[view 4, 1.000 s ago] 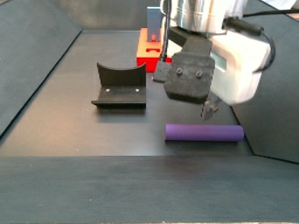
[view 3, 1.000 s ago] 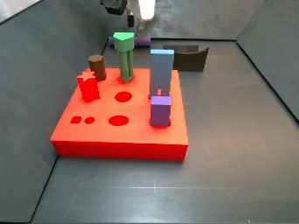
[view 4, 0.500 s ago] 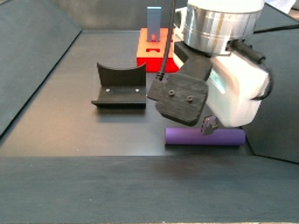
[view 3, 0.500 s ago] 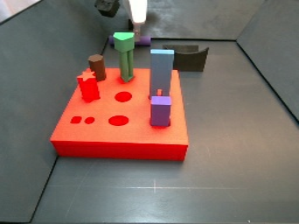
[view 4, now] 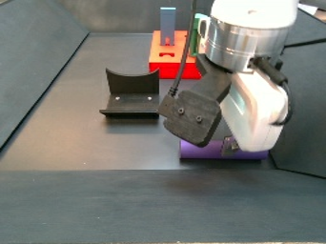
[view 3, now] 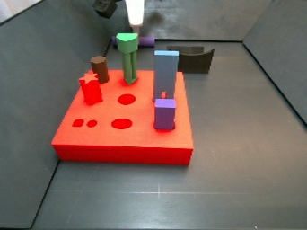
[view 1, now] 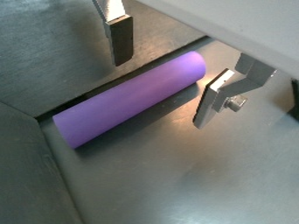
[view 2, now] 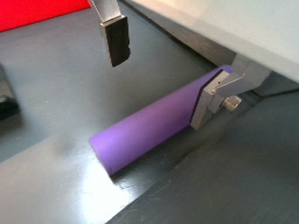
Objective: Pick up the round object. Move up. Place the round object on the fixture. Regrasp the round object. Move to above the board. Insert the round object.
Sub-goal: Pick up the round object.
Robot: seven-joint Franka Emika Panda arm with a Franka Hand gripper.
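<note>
Round object [view 1: 135,98] lies flat on the floor between the lowered end effector [view 1: 170,66] fingers (spread wide, gripping nothing).

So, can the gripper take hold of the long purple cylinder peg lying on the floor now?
Probably yes. The gripper is open, one finger on each side of the long purple cylinder peg, with nothing between them.

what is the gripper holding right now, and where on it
Nothing yet. The gripper is open, its fingers straddling the round object, which lies on the floor. In both wrist views the pads stand clear of its sides, near its middle.
</note>
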